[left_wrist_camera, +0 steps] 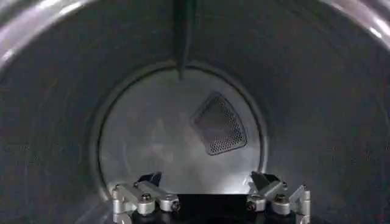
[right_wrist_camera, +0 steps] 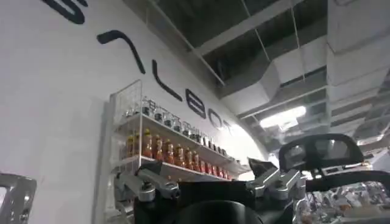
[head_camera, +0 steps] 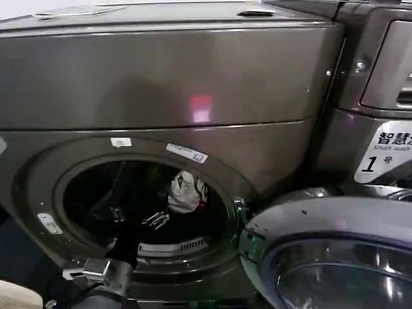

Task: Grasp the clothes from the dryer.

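Clothes [head_camera: 187, 192], a small soft bundle of white-grey cloth with a bit of red, lie inside the big dark bronze-grey metal dryer [head_camera: 167, 84], up and to the right of my left gripper [head_camera: 149, 222], not touching it. Its fingers are apart. My right gripper [right_wrist_camera: 210, 182] waits open, aimed at a shelf of bottles [right_wrist_camera: 164, 152].

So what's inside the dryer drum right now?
Inside the dryer, the clothes sit as a white-grey bundle with red. The left gripper reaches in, open. The arm hides the drum's lower left.
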Robot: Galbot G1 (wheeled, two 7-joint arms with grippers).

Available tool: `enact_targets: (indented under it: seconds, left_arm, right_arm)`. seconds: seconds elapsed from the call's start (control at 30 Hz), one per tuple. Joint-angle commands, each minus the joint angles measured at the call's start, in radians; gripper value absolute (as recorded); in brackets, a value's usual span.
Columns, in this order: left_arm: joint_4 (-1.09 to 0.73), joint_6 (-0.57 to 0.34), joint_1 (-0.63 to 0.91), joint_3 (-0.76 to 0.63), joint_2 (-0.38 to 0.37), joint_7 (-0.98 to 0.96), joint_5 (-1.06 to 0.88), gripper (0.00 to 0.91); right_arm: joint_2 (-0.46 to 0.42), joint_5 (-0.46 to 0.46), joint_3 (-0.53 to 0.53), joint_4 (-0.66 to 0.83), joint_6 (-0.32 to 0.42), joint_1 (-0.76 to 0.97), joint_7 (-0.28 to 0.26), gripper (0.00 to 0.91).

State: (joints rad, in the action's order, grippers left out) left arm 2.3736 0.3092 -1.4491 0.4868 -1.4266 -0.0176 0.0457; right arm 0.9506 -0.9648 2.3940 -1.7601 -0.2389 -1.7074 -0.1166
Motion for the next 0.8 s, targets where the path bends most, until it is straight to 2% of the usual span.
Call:
enact_targets:
  seconds: [0.03, 0.17, 0.27, 0.33, 0.5, 0.8]
  left_arm:
    - [0.001, -0.004, -0.001, 0.0, 0.001, 0.0, -0.002, 0.907]
    - [-0.012, -0.007, 0.006, 0.0, -0.001, -0.002, 0.001, 0.907]
    - [-0.046, -0.009, 0.035, 0.007, 0.0, -0.002, 0.012, 0.907]
    - [-0.099, -0.006, 0.11, 0.009, 0.014, 0.001, 0.026, 0.907]
    - [-0.267, 0.001, 0.298, -0.008, 0.045, 0.002, 0.059, 0.907]
    - [-0.661, -0.001, 0.623, -0.096, 0.011, -0.016, 0.05, 0.907]
  right_arm:
    - [0.001, -0.002, 0.0, -0.005, 0.002, -0.001, -0.003, 0.907]
    - [0.002, -0.003, 0.001, -0.015, -0.004, -0.002, 0.0, 0.907]
    - [0.006, 0.038, 0.006, -0.013, -0.005, -0.007, -0.002, 0.907]
    - [0.01, 0.074, 0.01, -0.019, -0.004, -0.013, -0.013, 0.907]
    - [0.01, 0.08, 0.02, -0.022, 0.011, -0.02, -0.01, 0.907]
    - [0.014, 0.071, 0.052, -0.014, 0.012, -0.038, -0.011, 0.907]
